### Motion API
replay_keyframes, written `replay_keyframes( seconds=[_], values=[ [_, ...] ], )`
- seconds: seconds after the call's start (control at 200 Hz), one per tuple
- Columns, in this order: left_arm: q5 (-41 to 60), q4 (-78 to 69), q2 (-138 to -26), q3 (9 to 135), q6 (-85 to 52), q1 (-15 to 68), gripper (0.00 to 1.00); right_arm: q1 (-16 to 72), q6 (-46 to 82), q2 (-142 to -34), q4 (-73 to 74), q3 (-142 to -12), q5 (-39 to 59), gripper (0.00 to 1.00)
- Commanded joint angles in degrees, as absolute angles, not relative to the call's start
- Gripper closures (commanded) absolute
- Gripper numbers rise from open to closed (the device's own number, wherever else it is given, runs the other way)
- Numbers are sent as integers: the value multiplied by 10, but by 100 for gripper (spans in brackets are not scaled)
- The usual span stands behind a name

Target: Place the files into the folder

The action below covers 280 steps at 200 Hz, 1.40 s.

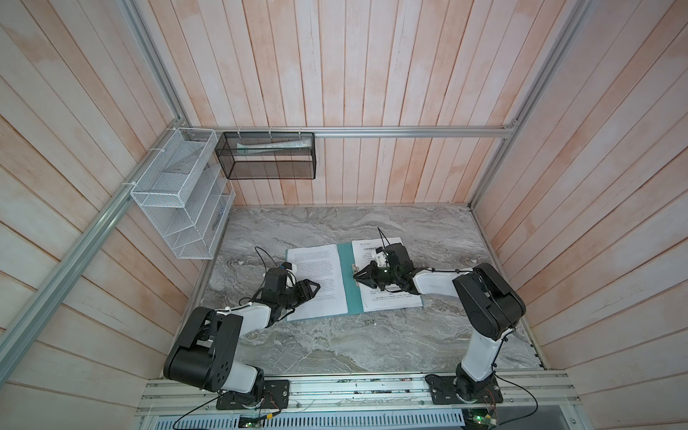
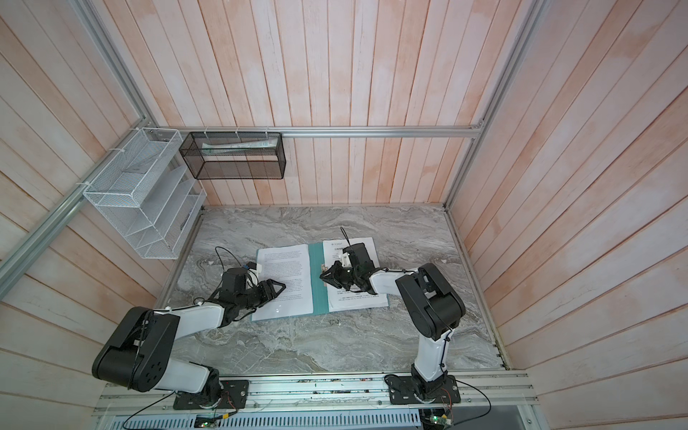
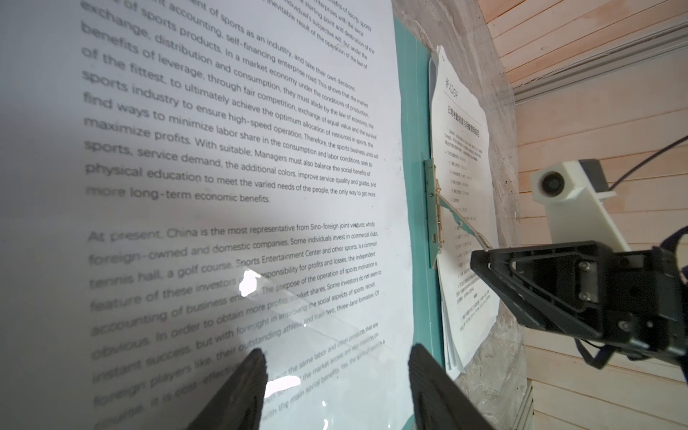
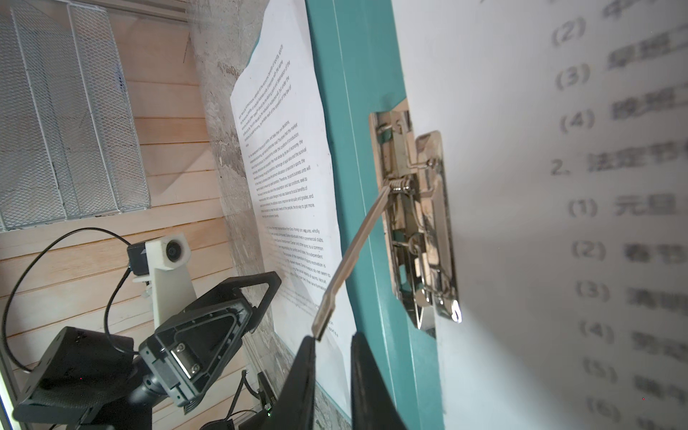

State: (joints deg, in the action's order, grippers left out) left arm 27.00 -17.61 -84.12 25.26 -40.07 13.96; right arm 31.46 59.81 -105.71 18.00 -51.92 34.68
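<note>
We find the folder (image 1: 348, 288) lying open and flat near the centre of the table (image 1: 335, 346). Its teal spine runs from 12 to 6 o'clock in both top views. The files (image 2: 286, 268) lie on it in two lots. One English sheet (image 1: 316, 262) of dense print covers the 9 o'clock half. A headed sheet (image 1: 391, 302) with a small logo lies on the 3 o'clock half. The left wrist view shows further paper edges beneath it, so it tops a small stack; we cannot count the sheets. The silver clip (image 4: 420, 223) sits at the stack's spine-side edge, and its lever (image 4: 357, 253) stands raised off the folder.

The right gripper (image 4: 333, 340) extends from 3 o'clock, its tips over the spine. Its jaws stand close together with a narrow gap. The lever's end touches one fingertip (image 4: 301, 372). We cannot tell whether the lever is pinched.

The left gripper (image 3: 337, 357) extends from 7 o'clock and hangs over the English sheet, jaws spread, nothing between them. Contact with the paper cannot be confirmed.

Outward, on the wall rail, a white wire rack (image 1: 178, 193) hangs at 10 o'clock and a black mesh basket (image 1: 268, 171) at 11 o'clock. The basket holds a rolled paper (image 1: 273, 147).
</note>
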Motion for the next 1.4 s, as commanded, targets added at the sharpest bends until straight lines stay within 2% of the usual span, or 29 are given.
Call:
replay_keyframes(
  seconds=[0.0, 0.465, 0.75, 1.396],
  values=[
    [272, -184, -849, 245, -388, 142, 37, 318, 596, -1070, 186, -537, 356, 84],
    [273, -180, -852, 248, -384, 142, 38, 318, 591, -1029, 184, -527, 359, 83],
    [272, -180, -852, 248, -383, 142, 38, 316, 610, -1042, 212, -524, 366, 78],
    [271, -183, -860, 246, -378, 142, 38, 311, 631, -1064, 239, -508, 381, 81]
  ],
)
